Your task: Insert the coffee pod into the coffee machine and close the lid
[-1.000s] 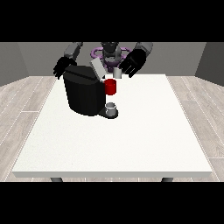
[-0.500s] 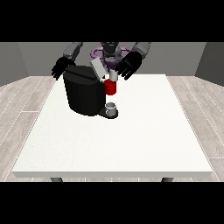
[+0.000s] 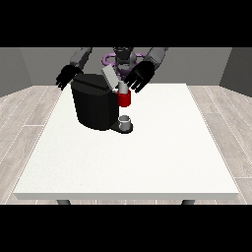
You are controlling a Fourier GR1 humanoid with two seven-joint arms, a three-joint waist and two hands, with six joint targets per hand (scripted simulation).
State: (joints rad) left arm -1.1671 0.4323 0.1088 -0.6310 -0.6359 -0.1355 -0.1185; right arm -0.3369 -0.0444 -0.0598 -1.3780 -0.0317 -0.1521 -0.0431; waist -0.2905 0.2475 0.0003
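Note:
A black coffee machine (image 3: 93, 106) stands on the white table (image 3: 147, 152) at the back left. Its grey lid (image 3: 110, 77) is tilted up and open. At the machine's front sits a red brew head (image 3: 124, 99), and below it a small grey cup (image 3: 126, 122) on the drip plate. The hand at the view's right (image 3: 139, 78) hovers just right of the lid, above the red part, with fingers spread. Behind the machine's left top corner is the hand at the view's left (image 3: 67, 76), fingers relaxed and holding nothing. I can make out a white coffee pod just above the red part.
The table stretches wide to the right and towards the camera. The robot's torso (image 3: 123, 58) stands behind the machine at the far edge. Wooden floor surrounds the table.
The hand at the view's right has moved slightly left and down, closer to the raised lid. The other hand has barely shifted.

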